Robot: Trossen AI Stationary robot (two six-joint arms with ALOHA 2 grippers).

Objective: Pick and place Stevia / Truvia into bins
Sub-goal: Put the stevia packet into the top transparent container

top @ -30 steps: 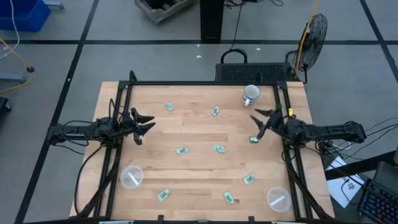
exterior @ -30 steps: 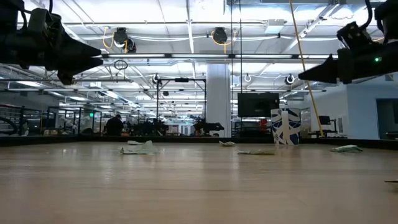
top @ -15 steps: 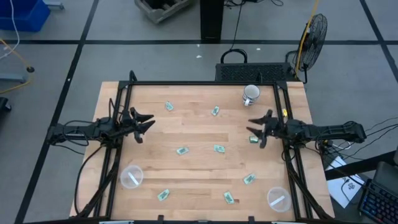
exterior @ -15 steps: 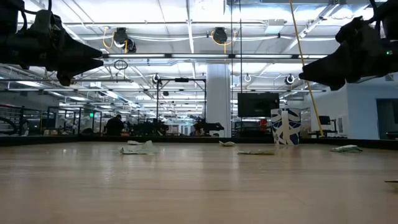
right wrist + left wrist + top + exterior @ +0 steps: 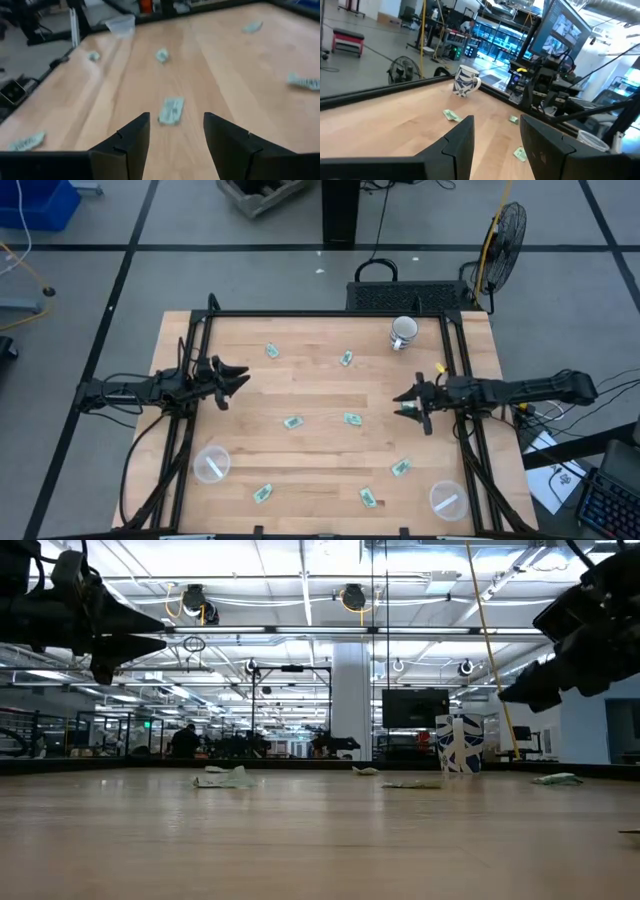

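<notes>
Several small pale-green Stevia / Truvia sachets lie flat and scattered on the wooden table, among them one at the middle, which also shows ahead of the fingers in the right wrist view. One clear bin stands near left, the other near right. My right gripper hovers open above the table's right half, tipped slightly down, over another sachet. My left gripper waits open and level at the left side. Neither holds anything.
A white mug with a blue pattern stands at the far right, and shows in the left wrist view. Black frame rails run along the table's left and right sides. Bare wood lies between the two grippers.
My right gripper has sunk and gone toward the table's left and near edges, rolling its wrist and tipping its fingers downward, so it now hangs over the sachet beside it. My left gripper has rolled a little in place.
</notes>
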